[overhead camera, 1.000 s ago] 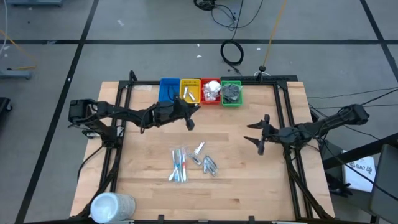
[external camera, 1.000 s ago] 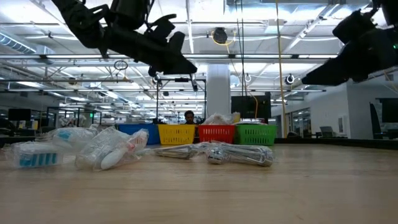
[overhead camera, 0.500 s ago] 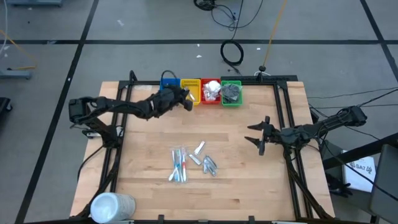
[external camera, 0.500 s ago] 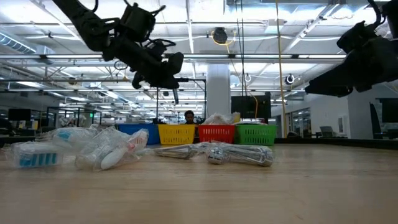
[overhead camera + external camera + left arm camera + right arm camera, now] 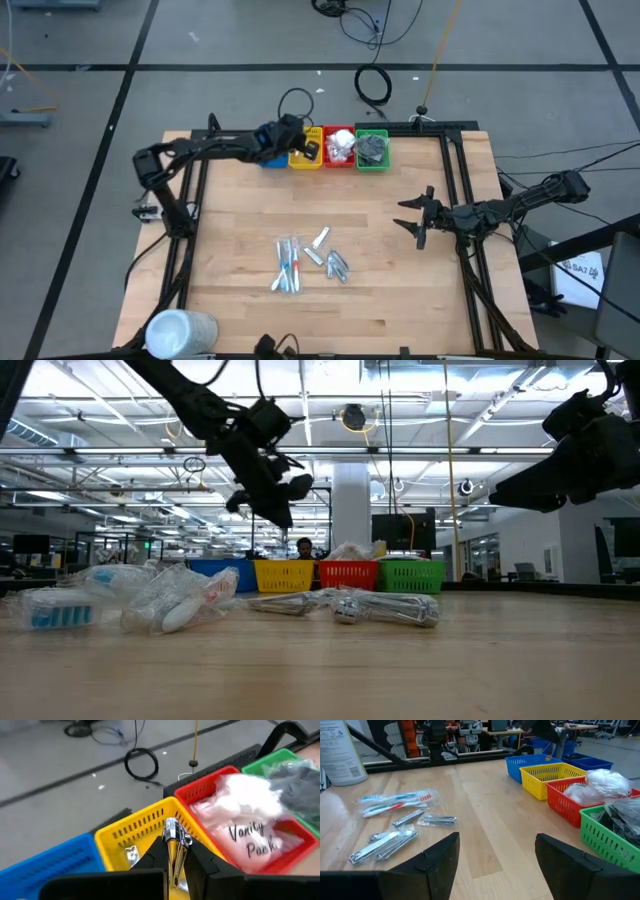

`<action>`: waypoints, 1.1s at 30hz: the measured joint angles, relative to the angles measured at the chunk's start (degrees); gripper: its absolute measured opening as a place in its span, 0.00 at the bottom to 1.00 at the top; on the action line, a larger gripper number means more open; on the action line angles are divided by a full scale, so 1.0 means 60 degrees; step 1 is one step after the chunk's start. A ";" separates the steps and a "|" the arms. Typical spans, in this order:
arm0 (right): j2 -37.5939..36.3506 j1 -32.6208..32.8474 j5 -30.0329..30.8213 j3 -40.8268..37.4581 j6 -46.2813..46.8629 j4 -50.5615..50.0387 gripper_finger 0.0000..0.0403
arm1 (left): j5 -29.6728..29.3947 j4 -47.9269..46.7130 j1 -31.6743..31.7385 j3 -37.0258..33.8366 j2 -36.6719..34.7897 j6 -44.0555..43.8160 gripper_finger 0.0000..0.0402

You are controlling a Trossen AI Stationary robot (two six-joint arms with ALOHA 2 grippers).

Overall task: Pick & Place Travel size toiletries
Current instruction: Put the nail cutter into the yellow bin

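Behind our wooden table (image 5: 230,250) stand the bins; we have carried the left gripper (image 5: 173,851), pinching a silver nail clipper (image 5: 173,833), from mid-table to above the yellow bin (image 5: 304,160), ready to drop. More toiletries (image 5: 310,260) wait centrally; the right gripper (image 5: 417,215) hovers spread wide.

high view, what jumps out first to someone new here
The row of four bright bins at the table's far edge, with the left tool over the yellow bin, shut on a silver clipper. Next, the toothbrushes and silver clippers mid-table, with the right tool open near the right edge.
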 joint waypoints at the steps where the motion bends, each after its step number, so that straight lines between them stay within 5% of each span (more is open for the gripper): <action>1: 0.0000 0.0000 0.0000 -0.0001 0.0008 0.0004 0.61 | 0.0170 -0.0044 0.0062 0.0142 0.0188 -0.0070 0.04; 11: 0.0000 0.0000 0.0000 -0.0012 0.0018 0.0011 0.61 | 0.0862 -0.0266 0.0417 0.0401 0.1398 -0.0846 0.05; 28: 0.0000 0.0000 0.0000 -0.0012 0.0022 0.0015 0.61 | 0.0945 -0.0303 0.0410 0.0405 0.1420 -0.0774 0.05; 33: 0.0000 0.0000 0.0000 -0.0015 0.0019 0.0015 0.61 | 0.1112 -0.0298 0.0410 0.0405 0.1420 -0.0795 0.19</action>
